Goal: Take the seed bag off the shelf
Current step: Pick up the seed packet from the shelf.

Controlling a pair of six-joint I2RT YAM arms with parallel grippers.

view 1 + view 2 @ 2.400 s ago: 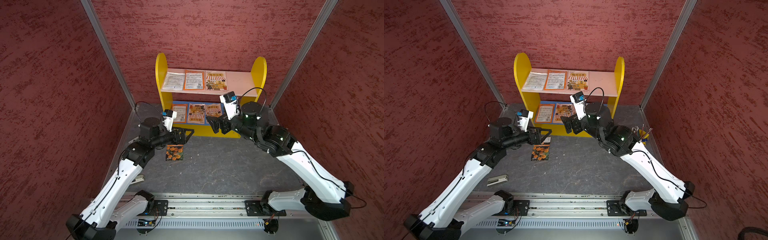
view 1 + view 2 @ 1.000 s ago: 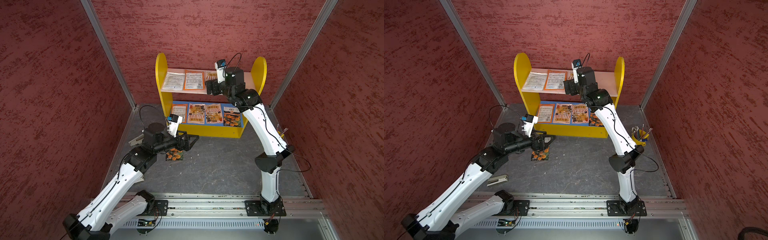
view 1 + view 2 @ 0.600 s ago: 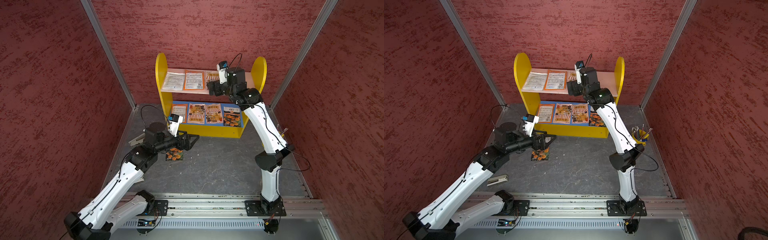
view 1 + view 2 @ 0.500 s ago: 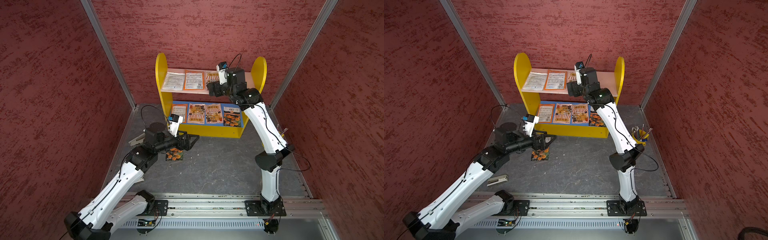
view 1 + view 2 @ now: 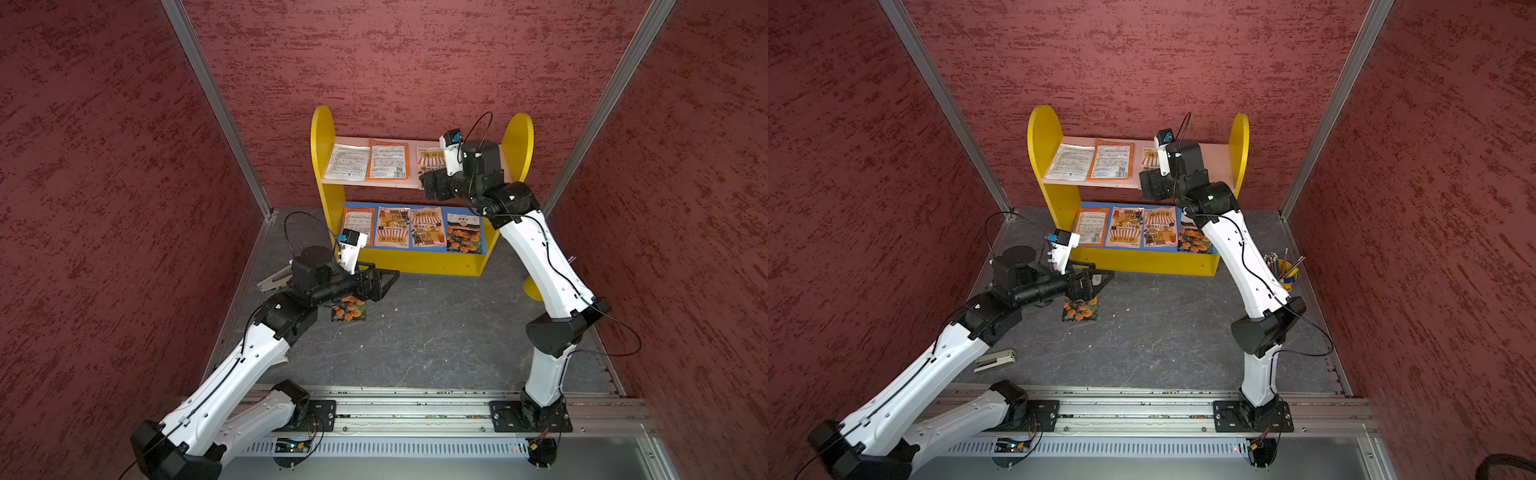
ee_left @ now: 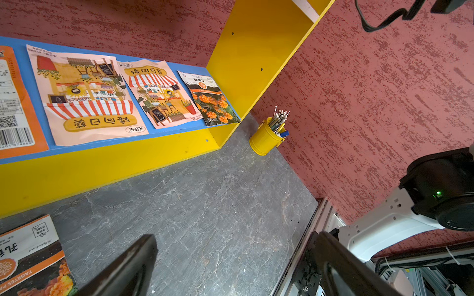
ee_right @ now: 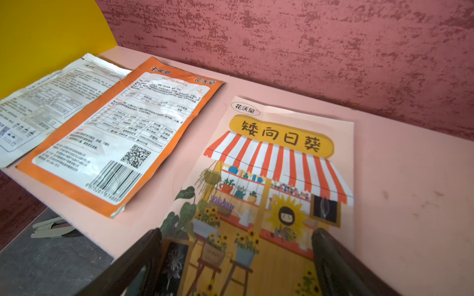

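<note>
The right arm (image 5: pixel 540 257) reaches high to the top tier of the shelf (image 5: pixel 322 137), right gripper (image 7: pixel 236 243) spread wide. The left arm (image 5: pixel 249 357) stretches low before its base, left gripper (image 5: pixel 384 282) agape.

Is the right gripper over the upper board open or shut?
Open: the right gripper has its fingers wide apart above the seed bag, flat on the pink board.

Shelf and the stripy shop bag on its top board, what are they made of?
Shelf: probably painted wood or board. It has flat stiff panels, a smooth matt pink top and plain yellow sides with small holes.
Stripy bag: a thin, flat printed packet that looks fairly matt. It could be paper or coated film; I can't tell which.
</note>
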